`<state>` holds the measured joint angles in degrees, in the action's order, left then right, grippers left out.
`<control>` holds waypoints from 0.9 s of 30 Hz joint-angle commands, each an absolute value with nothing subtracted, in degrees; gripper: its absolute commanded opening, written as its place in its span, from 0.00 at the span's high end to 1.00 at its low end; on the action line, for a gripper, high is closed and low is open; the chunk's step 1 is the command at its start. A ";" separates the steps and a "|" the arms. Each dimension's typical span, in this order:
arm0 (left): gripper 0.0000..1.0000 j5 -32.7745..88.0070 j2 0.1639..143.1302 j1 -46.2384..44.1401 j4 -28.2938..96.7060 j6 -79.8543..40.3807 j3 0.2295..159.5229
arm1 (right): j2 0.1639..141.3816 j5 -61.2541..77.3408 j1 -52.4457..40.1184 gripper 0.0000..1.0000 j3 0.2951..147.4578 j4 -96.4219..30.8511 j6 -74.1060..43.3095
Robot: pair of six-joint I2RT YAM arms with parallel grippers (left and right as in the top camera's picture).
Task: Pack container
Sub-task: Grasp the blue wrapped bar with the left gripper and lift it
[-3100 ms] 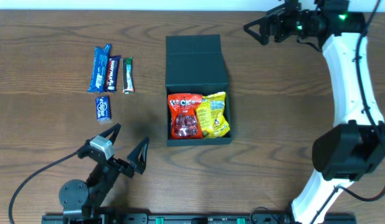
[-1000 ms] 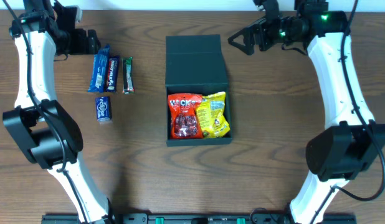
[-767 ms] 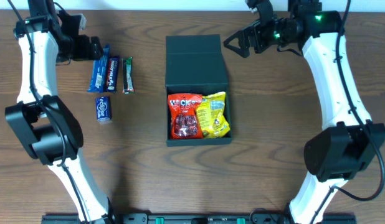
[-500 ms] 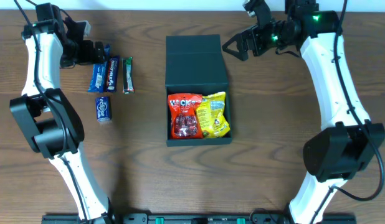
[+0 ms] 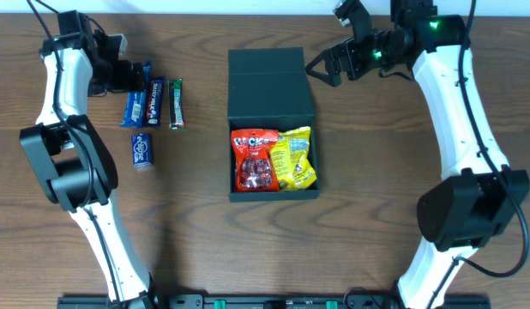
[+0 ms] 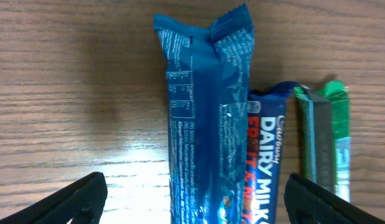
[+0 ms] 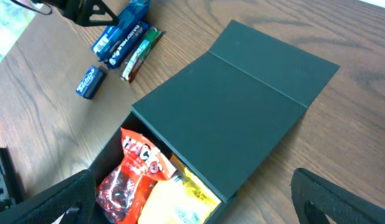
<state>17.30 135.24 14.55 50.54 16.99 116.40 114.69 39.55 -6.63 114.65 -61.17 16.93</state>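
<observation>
Since the left gripper (image 5: 126, 74) sits right at the far end of the snack row, I'd say it's the arm for the next pick. Its wrist view shows the long blue bar (image 6: 205, 124) running lengthwise straight away between two widely spread fingers that hold nothing, so the jaws straddle its width. The Dairy Milk bar (image 6: 264, 168) is tucked right against its right edge, with the green bar (image 6: 326, 143) just past that, which looks tight for that finger.

The overhead shows where it all goes. The container (image 5: 272, 86) lies mid-table, well to the right of the bars, lid flap folded back, with a red packet (image 5: 255, 160) and a yellow packet (image 5: 295, 157) already inside. The right gripper (image 5: 323, 67), also wide and empty, hovers by the lid's far corner.
</observation>
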 commanded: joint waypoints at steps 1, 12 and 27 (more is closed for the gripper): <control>0.08 15.42 137.56 13.85 50.63 18.02 117.75 | 114.83 39.35 -7.60 0.01 114.52 -61.32 16.32; 0.25 14.35 139.41 12.93 50.52 18.02 117.75 | 114.83 38.96 -7.77 0.01 114.52 -61.32 16.32; 0.49 11.62 139.52 12.93 50.78 18.00 117.47 | 114.83 38.81 -7.97 0.01 114.52 -61.30 16.32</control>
